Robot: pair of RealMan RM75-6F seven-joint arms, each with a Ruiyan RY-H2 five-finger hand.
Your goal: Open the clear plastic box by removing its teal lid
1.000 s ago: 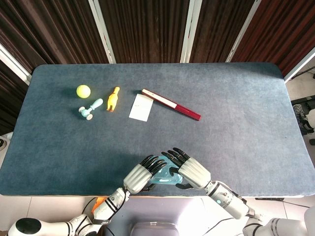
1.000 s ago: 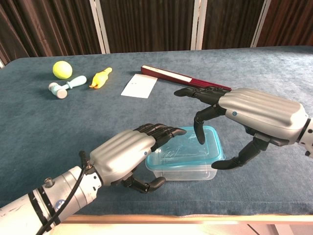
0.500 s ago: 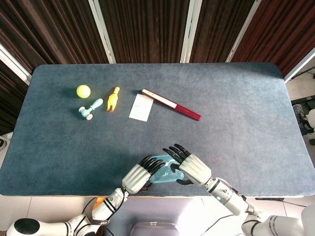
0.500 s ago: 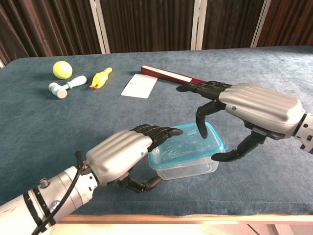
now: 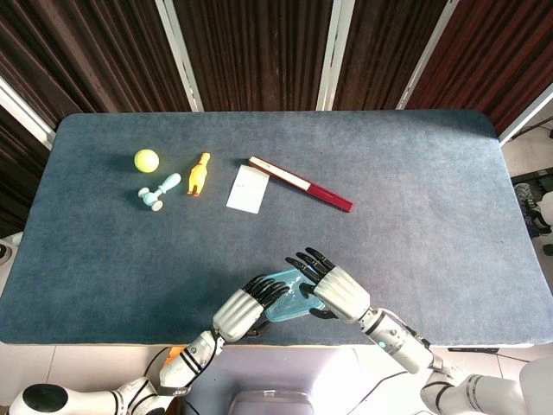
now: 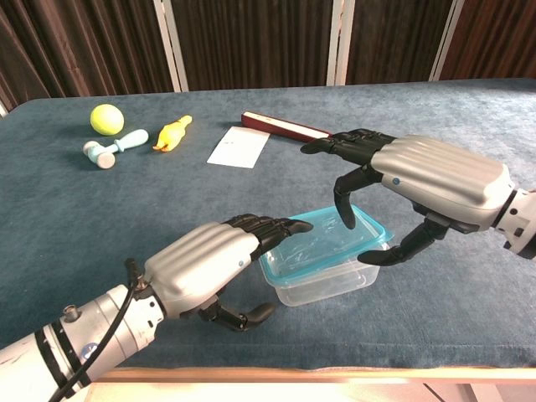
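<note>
The clear plastic box [image 6: 322,283] with its teal lid [image 6: 322,244] stands near the table's front edge, between my two hands; the head view shows the lid [image 5: 288,298] too. My right hand [image 6: 431,188] arches over the box's right side, one fingertip on the lid's top and the thumb under its right rim. The lid sits flat and closed on the box. My left hand [image 6: 205,268] grips the box's left end, fingers over the rim and thumb low beside the wall. Seen from the head camera, the left hand [image 5: 239,309] and right hand [image 5: 339,291] flank the box.
At the back left lie a yellow ball [image 6: 106,118], a teal toy mallet [image 6: 113,147] and an orange toy [image 6: 172,132]. A white paper [image 6: 239,146] and a long red bar [image 6: 293,130] lie behind the box. The table's front edge [image 6: 335,366] is close.
The lid is still on the box, not yet lifted by my right hand. The box has turned a little and slid slightly, with my left hand still on its left end.
</note>
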